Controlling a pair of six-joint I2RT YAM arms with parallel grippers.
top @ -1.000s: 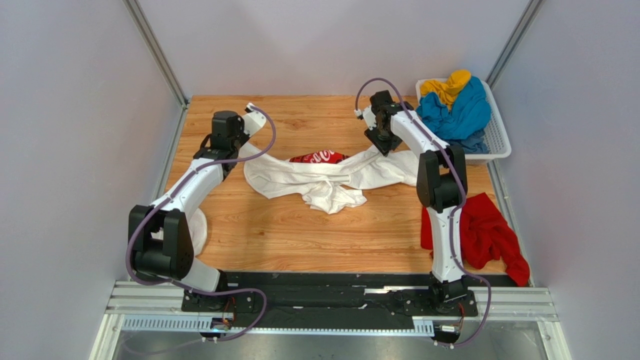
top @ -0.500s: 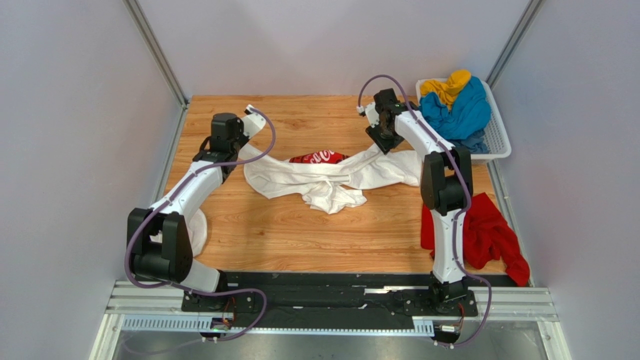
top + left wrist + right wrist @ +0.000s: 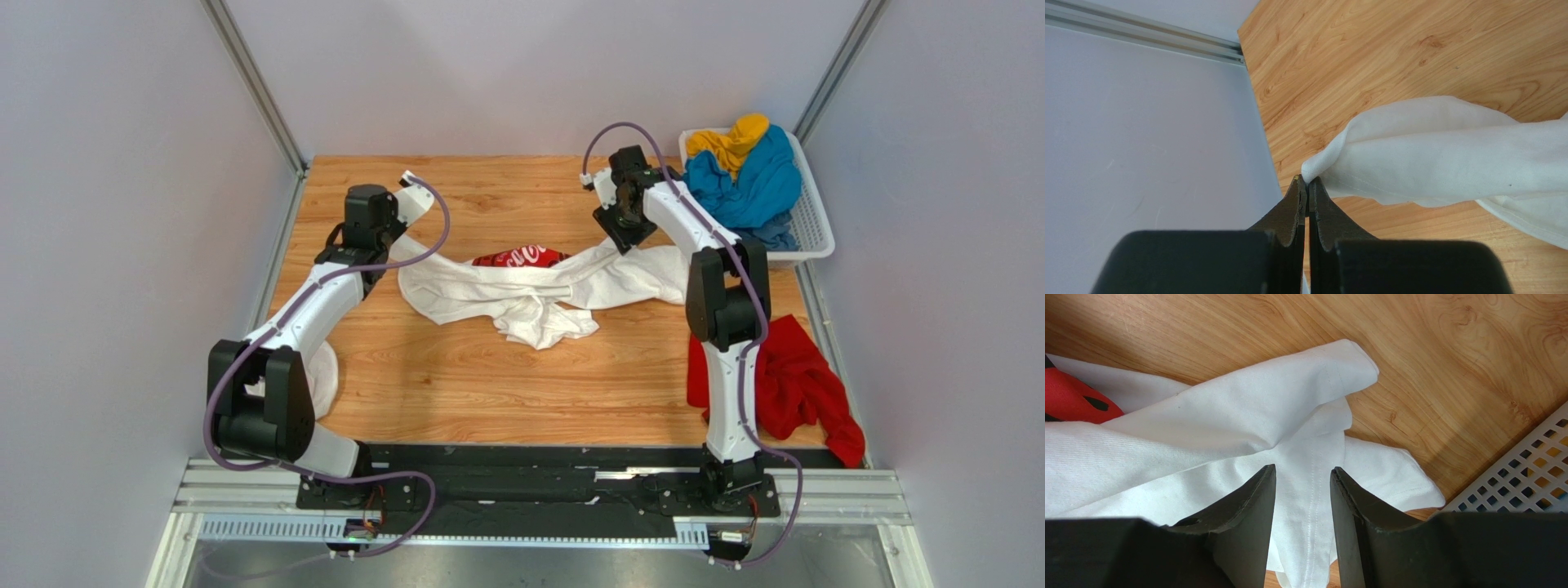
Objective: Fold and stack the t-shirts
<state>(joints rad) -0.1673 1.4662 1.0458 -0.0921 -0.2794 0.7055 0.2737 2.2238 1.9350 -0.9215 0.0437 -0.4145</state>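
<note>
Left hand point(image 3: 1308, 182): fingers pressed together, pinching a corner of the white t-shirt point(image 3: 1444, 153).
White t-shirt: bunched fold trailing right.
Desk point(image 3: 1389, 55): edge beside hand.

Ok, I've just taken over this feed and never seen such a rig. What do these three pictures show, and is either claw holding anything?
Two robot arms are bolted at the near edge of a wooden table. The wide picture looks down from above and behind them; the other two come from a camera on each wrist. A white t-shirt with a red print lies crumpled mid-table. The left gripper is shut, pinching one edge of it. The right gripper is open over the shirt's other end, gripping nothing. A red t-shirt lies at the table's right edge; a blue t-shirt and a yellow t-shirt are heaped in the white basket at the far right.
</note>
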